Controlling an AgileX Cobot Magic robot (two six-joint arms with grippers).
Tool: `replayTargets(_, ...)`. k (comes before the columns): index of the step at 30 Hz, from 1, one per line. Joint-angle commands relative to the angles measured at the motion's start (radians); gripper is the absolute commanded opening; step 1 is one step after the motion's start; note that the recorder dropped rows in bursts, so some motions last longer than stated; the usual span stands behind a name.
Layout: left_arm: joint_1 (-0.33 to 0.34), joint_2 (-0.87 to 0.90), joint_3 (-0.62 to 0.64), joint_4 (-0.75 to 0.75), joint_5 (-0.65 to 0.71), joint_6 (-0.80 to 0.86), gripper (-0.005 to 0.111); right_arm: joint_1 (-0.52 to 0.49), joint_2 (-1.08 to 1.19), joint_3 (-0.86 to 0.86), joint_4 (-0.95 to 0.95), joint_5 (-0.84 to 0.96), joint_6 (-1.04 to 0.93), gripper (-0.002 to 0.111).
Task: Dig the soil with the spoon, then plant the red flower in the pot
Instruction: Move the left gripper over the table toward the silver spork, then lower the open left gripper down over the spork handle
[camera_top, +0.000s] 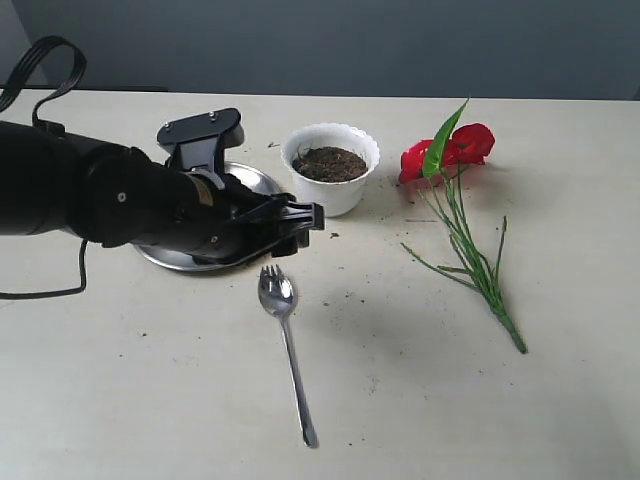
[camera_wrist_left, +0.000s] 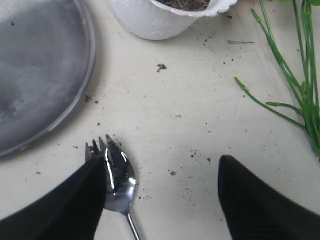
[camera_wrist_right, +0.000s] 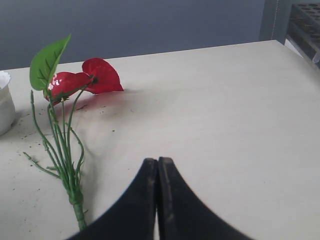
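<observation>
One steel plate (camera_wrist_left: 40, 65) beside pot (camera_top: 340, 198), crumbs (camera_wrist_left: 161, 66) scattered around spoon (camera_top: 289, 345)

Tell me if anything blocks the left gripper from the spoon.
Nothing visible does. The open left gripper hangs close by the tined end of the spoon, with part of the spoon's head between its fingers. The steel plate lies off to one side, the pot farther off.

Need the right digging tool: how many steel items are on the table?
2. The spoon lies on the table beside the open left gripper; the round plate sits left of the pot, partly hidden by that arm.
</observation>
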Motion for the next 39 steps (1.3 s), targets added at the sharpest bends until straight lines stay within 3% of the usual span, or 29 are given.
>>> replayTargets(1,-0.006,0.016,-0.005,-0.025,0.008,-0.007,0.061,-0.004,-0.004,0.002,-0.001,-0.011,-0.004,0.0)
replayTargets(23,-0.006,0.02,-0.005,-0.035,-0.022,-0.004,0.061,-0.004,-0.004,0.002,-0.001,-0.014,-0.004,0.0)
replayTargets(39,-0.006,0.109,-0.005,-0.176,0.062,-0.004,0.061,-0.004,-0.004,0.002,-0.001,-0.012,-0.004,0.0)
